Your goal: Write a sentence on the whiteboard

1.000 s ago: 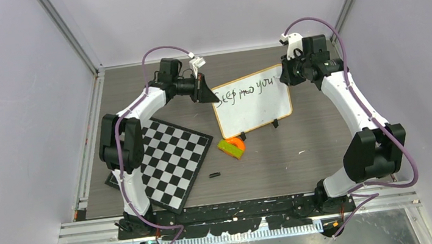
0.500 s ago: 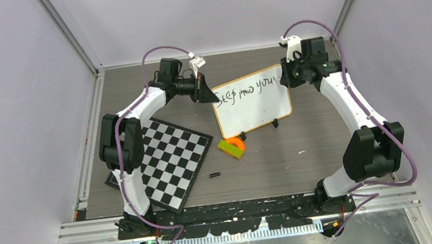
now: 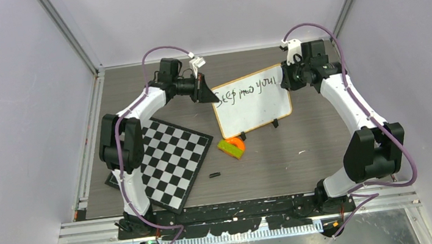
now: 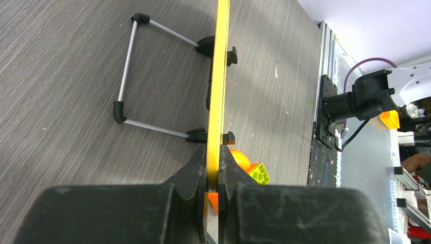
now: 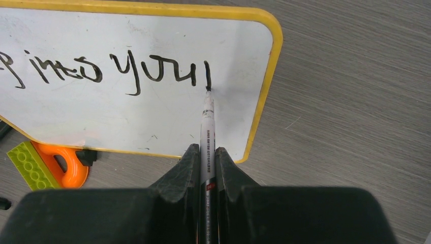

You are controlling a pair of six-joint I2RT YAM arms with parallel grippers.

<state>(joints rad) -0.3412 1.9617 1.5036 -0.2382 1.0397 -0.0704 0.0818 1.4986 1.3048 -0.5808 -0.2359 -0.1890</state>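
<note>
While pinching the left edge of the whiteboard (image 3: 255,108) in the left hand (image 4: 214,168), stretches that arm far forward, elbow high. Clamps a marker (image 5: 208,122) in the right hand (image 5: 206,155), arm arched in from the right. Presses the tip to the whiteboard just after "you" in the sentence (image 5: 106,71). All at the far middle of the bench (image 3: 279,158), whiteboard upright.

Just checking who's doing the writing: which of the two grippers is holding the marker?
The right gripper, shut on the marker with its tip on the whiteboard. The left gripper clamps the whiteboard's edge instead.
</note>
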